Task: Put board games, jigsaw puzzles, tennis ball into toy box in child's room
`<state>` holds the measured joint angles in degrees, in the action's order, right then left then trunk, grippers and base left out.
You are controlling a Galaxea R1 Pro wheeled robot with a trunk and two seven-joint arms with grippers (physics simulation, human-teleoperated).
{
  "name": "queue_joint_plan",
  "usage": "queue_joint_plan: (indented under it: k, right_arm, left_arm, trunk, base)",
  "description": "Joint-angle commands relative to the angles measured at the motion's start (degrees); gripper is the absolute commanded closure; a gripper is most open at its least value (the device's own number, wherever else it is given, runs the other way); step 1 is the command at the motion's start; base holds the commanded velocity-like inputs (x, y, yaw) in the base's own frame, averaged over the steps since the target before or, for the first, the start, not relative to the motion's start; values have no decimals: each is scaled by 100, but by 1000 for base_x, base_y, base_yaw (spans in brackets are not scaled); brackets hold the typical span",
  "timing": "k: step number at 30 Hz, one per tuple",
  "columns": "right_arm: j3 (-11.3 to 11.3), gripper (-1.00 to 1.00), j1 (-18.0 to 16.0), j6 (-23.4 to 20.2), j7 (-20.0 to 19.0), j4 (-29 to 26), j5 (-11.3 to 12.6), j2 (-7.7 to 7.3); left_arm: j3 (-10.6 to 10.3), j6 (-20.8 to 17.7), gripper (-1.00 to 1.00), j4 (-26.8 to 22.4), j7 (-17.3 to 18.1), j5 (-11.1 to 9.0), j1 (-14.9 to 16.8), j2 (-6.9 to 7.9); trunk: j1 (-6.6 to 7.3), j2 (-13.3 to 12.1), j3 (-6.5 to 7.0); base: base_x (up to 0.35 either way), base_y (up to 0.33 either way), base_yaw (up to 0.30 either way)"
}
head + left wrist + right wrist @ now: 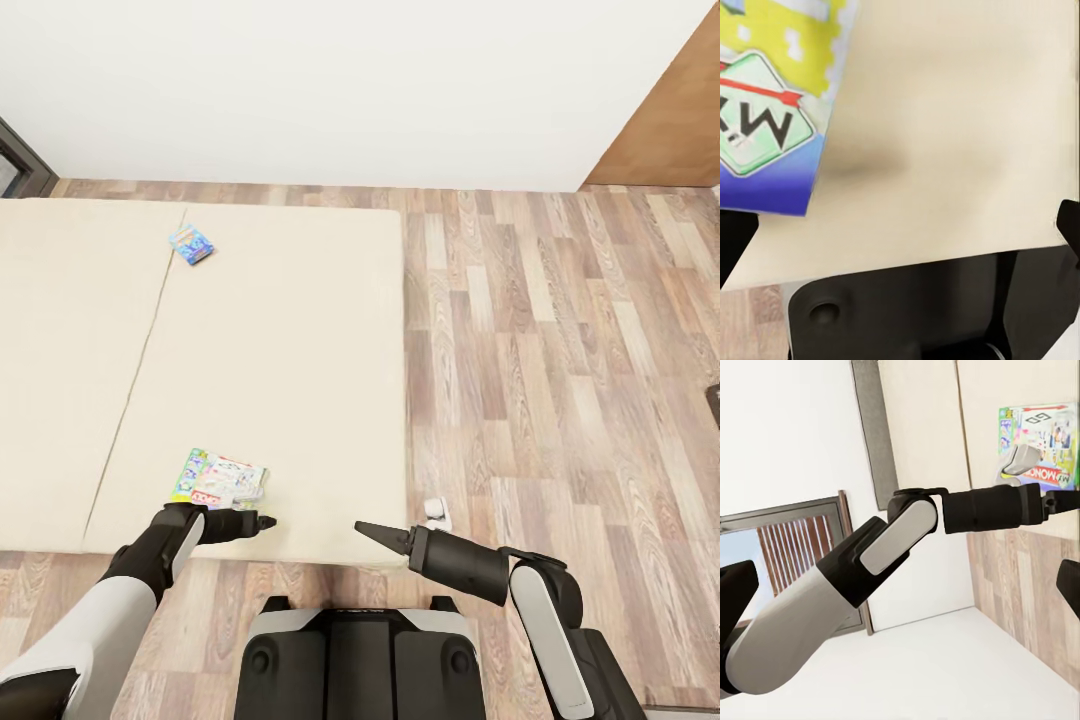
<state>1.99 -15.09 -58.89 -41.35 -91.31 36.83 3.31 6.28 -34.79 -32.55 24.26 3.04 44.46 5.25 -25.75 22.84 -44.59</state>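
Note:
Two board games lie on the cream bed [300, 350]. A green-edged one [220, 480] sits near the bed's front edge, and a small blue one [190, 244] lies farther back. My left gripper [252, 522] hovers open over the front edge, just in front of the green-edged game and apart from it. That game's corner [772, 97] shows close in the left wrist view, with dark fingertips [1069, 221] spread wide. My right gripper [372, 533] is open and empty near the bed's front right corner. The right wrist view looks across at the left arm and the game [1035, 435].
Brown plank floor [560, 380] stretches to the right of the bed. A small white object [435, 512] lies on the floor by the bed's corner. A white wall [350, 90] runs behind, with a dark frame [20, 165] at far left and a wood panel [670, 110] at upper right.

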Motion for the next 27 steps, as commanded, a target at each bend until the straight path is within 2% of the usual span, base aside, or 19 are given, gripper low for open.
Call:
queue_joint_plan:
  k: [1, 7, 11, 13, 16, 17, 21, 23, 27]
  right_arm:
    - [-6, -100, -3, -26, -27, -1, -18, 3]
    - [-6, -100, -3, -26, -36, -1, -19, 3]
    - [-6, -100, -3, -26, -34, -1, -19, 3]
    - [-6, -100, -3, -26, -33, -1, -18, 3]
    - [-6, -100, -3, -26, -28, -1, -18, 3]
    - [-6, -100, -3, -26, -27, -1, -18, 3]
    - [-6, -100, -3, -26, -17, -1, -19, 3]
    - [-6, -100, -3, -26, -12, -1, -18, 3]
    - [-6, -100, -3, -26, 13, -1, -18, 3]
  left_arm:
    - [32, -36, -100, -9, 40, 33, 1, -3]
    - [50, -49, -100, -73, 50, 37, 1, 44]
    - [46, -207, -100, -528, 58, 63, 1, 109]
    - [45, -453, -100, -745, 63, 73, 1, 206]
    - [54, -816, -100, -1042, 152, 43, 1, 561]
    - [55, -844, -100, -1068, 201, 42, 1, 618]
    - [63, -930, -100, -1152, 675, 69, 1, 928]
    - [59, -938, -100, -1158, 818, 80, 1, 1024]
    - [38, -932, -100, -1155, 924, 92, 1, 1095]
  trunk:
    - [-3, 9, -6]
    - [-3, 9, -6]
    - [-3, 9, -6]
    - [-3, 9, -6]
    - [-3, 9, -6]
    - [-3, 9, -6]
    - [-3, 9, -6]
    - [-3, 9, -6]
    - [-3, 9, -6]
  base:
    - [0, -101, 0]
    - [0, -30, 0]
    - [0, -4, 0]
    - [0, -1, 0]
    - [0, 0, 0]
    - [0, 0, 0]
    - [0, 0, 0]
    - [0, 0, 0]
    - [0, 0, 0]
